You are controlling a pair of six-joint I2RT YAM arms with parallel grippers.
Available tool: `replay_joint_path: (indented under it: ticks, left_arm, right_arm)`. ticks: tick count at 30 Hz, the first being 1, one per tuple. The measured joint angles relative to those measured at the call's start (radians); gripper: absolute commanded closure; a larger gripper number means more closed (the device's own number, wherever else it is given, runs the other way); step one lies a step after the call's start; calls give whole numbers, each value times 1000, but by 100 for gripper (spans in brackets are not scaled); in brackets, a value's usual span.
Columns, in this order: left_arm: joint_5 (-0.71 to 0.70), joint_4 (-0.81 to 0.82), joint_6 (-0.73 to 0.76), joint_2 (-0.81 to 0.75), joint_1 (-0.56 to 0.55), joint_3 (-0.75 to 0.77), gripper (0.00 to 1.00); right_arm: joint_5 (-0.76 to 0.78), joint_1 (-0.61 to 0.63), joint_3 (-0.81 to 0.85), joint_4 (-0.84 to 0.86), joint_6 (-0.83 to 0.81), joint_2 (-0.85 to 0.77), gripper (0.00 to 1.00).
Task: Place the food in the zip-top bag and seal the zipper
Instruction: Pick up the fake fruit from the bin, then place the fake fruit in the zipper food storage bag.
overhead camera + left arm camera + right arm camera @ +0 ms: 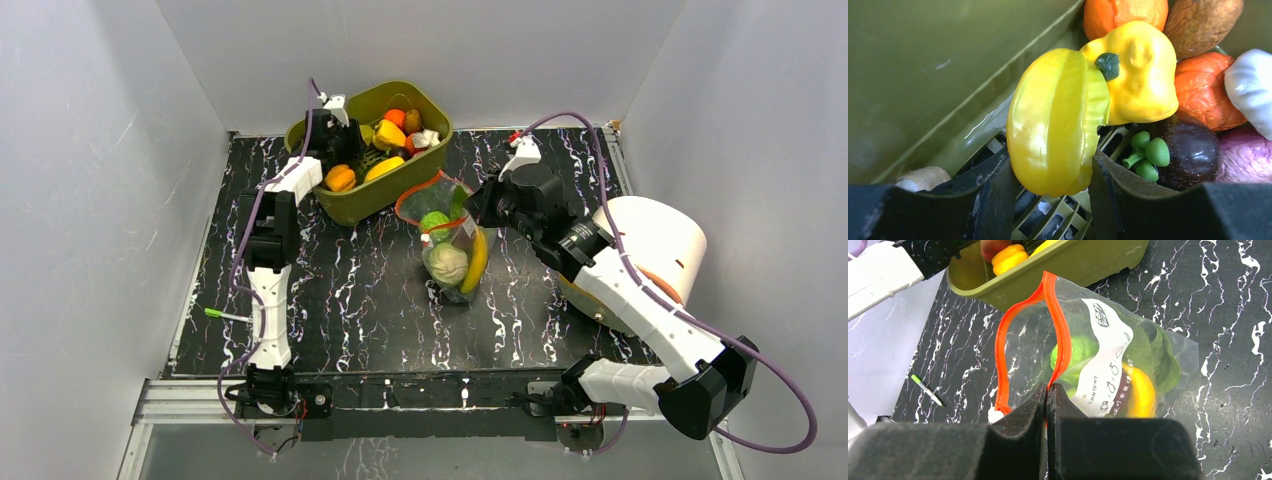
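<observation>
Left wrist view: the left gripper (1052,172), jaws half closed, clamps a ridged yellow plastic starfruit (1055,115) inside the olive-green plastic tub (923,60). The right gripper (1047,397), fully closed, pinches the red-orange zipper strip (1062,330), holding the clear crinkly zip-top bag (1153,347) open beside the tub. Step in hand: loading food. Next move: lift clear, release through the bag mouth

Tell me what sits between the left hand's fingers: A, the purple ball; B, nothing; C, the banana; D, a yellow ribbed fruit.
D: in the left wrist view, the fingers of the left hand press both sides of the yellow ribbed fruit inside the tub.
</observation>
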Motion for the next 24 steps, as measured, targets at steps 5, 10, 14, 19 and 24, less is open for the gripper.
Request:
replay_joint_path:
  ticks: [5,10,14,19,24]
  left_arm:
    - [-3,-14,-3,-29,0,0,86]
    - [-49,-86,7,-81,-1,1,85]
    - [-48,-119,8,-167,-1,-28,85]
    - [-15,-174,3,-287,-2,-102,85]
    - [68,-231,-26,-414,-8,-183,85]
  right_arm:
    - [0,0,-29,4,-1,-39,100]
    - [19,0,-40,14,-23,-47,100]
    - [18,0,-45,35,-23,-47,100]
    - [16,0,-57,59,-2,-48,100]
    - [18,0,-61,71,39,-47,100]
